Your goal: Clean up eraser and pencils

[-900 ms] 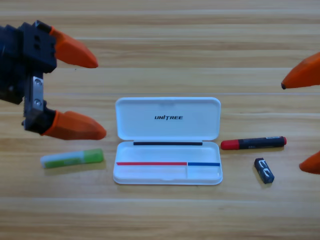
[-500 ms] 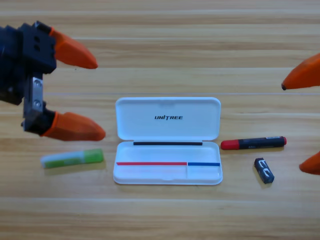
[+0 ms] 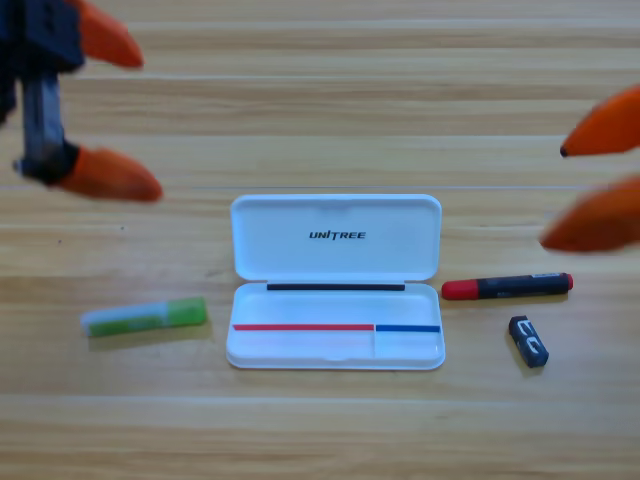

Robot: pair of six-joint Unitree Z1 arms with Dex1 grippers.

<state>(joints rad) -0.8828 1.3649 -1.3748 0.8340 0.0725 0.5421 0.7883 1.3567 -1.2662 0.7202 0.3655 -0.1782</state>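
One brand name readable
"UNITREE" stands in black capitals on the inside of the raised lid of the white case (image 3: 335, 237); the eraser's (image 3: 528, 341) white marks are unreadable.

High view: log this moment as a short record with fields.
case: white case, lid open, mid-table, nothing put in yet
green pencil: green pencil lying left of case
red pencil: red pencil lying right of case
eraser: eraser below red pencil, apart from it
left end effector: left end effector open, upper left, holding nothing
right end effector: right end effector open, right edge, above red pencil
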